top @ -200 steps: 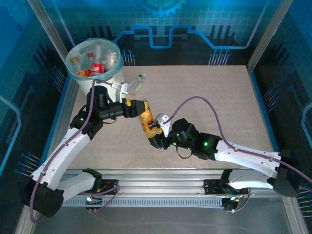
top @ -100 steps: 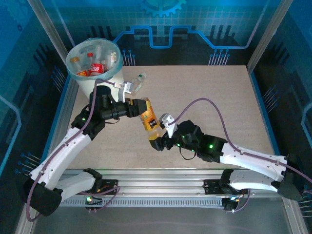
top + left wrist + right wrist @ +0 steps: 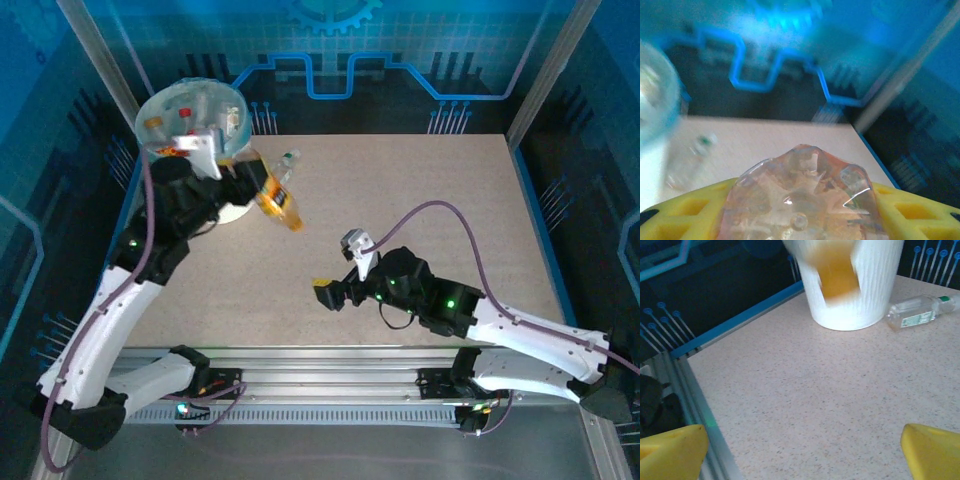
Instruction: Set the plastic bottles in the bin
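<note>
Handover done: my R gripper [image 3: 330, 294] has let go, jaws wide, empty. L gripper [image 3: 260, 187] now clamps orange bottle [image 3: 280, 203], lifted beside bin [image 3: 880, 280]. Drop pending. Clear bottle [image 3: 286, 165] lies near the bin.

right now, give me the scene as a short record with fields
left tool: shut on the orange bottle, held tilted beside the bin
right tool: open, empty, over the table
in the bin: several bottles
clear bottle: lying on the table next to the bin
not yet binned: orange bottle, clear bottle
</note>
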`<state>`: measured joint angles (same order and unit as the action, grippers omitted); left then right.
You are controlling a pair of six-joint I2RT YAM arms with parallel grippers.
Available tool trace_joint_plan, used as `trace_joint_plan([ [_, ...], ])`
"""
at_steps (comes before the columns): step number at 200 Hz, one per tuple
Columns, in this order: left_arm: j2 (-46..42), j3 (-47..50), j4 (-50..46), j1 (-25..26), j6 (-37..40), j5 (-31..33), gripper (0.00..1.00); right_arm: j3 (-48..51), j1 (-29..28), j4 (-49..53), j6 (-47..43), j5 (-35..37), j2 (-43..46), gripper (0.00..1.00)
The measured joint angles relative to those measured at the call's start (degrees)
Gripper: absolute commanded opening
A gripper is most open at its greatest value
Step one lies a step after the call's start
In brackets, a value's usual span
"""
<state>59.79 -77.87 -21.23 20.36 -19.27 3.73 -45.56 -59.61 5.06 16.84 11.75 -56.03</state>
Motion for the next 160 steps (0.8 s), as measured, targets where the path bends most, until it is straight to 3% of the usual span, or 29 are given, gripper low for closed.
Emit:
trace_joint_plan([
  [35,5.3,-13.5,-0.2,-9.7,3.3,5.9,0.48,-6.4,5.6,-1.1,0.0,-4.0,-7.0,0.99],
  [104,15.1,-23.2,-2.8,-21.5,7.1,8.5,0.48,-41.6,9.0,1.5,1.2,-15.4,-31.0,0.96],
  [160,25.0,-30.1,-7.7,-30.2,10.8,8.1,0.49,-48.7,9.2,4.0,5.8,-22.0,-41.7,0.94],
])
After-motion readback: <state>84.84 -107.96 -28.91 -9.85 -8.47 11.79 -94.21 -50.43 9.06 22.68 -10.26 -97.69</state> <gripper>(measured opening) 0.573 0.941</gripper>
